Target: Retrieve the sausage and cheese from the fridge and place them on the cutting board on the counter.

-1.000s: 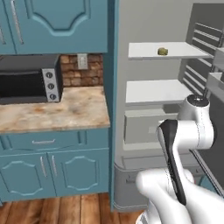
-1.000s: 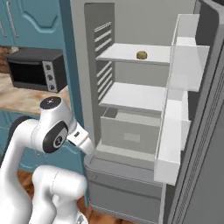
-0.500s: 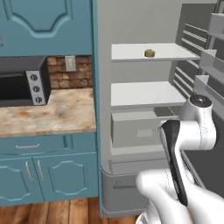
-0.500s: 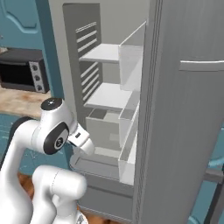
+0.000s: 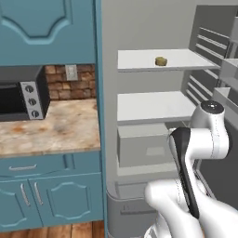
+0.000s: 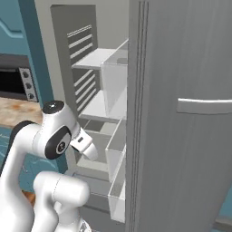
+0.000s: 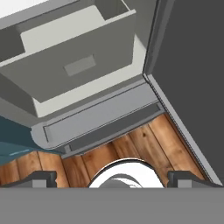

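Nearest the base, the white arm folds up in front of the open fridge (image 5: 153, 56), its wrist pointing down toward the floor. In the hand view the gripper (image 7: 117, 179) hangs over wooden floor planks (image 7: 144, 140) with its two dark fingertips (image 7: 41, 178) far apart at the bottom corners, the jaws spread wide with nothing between them. Just beyond the planks lies the fridge's grey base strip, and above that the grey drawer (image 7: 72, 65) with its flat rectangular pull. In the left base view the same drawer (image 5: 142, 144) sits under two white shelves; the lower shelf (image 5: 151, 106) is bare and the upper shelf (image 5: 158, 59) carries the cheese (image 5: 161, 61), a small yellowish-tan lump lying toward the middle, well above and apart from the arm. To the left of the fridge, a beige marbled counter top (image 5: 56, 128) runs over teal cabinets (image 5: 46, 197) and bears a black toaster oven (image 5: 21, 93) against a brick backsplash with a white outlet. In the right base view the fridge door (image 6: 181, 113) stands open close to the camera, its grey outer face and horizontal bar handle (image 6: 204, 106) covering most of the interior, with clear door bins (image 6: 115, 81) edge-on beside the shelves
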Robot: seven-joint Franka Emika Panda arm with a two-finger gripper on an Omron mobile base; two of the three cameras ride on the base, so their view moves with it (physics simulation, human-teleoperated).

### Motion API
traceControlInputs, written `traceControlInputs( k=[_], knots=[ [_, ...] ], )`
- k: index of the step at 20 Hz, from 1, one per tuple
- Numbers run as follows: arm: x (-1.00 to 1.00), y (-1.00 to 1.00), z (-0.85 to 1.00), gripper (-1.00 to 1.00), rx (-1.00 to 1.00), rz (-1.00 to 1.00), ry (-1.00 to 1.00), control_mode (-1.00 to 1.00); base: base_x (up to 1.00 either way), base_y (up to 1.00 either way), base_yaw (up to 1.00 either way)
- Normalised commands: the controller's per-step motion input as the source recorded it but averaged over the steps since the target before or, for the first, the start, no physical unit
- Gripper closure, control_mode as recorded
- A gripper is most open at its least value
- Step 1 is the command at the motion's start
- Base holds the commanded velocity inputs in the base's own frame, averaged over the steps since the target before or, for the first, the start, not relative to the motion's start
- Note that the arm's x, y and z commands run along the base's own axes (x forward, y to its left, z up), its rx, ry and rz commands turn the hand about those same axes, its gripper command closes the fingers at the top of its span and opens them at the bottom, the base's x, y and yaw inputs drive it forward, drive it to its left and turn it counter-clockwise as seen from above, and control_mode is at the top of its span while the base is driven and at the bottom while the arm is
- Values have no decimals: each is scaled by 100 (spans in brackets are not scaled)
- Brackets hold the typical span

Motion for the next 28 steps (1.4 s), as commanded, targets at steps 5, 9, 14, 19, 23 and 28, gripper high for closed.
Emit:
traceControlInputs(
  k=[5,9,14,19,23,28],
  knots=[
    [0,0,0,-100,0,0,0,100,45,-5,0],
    [0,0,0,-100,0,0,0,100,6,0,0],
    [0,0,0,-100,0,0,0,100,0,0,0],
    [0,0,0,-100,0,0,0,100,0,0,0],
    [0,0,0,-100,0,0,0,-100,0,0,0],
    [0,0,0,-100,0,0,0,-100,0,0,0]
  ],
)
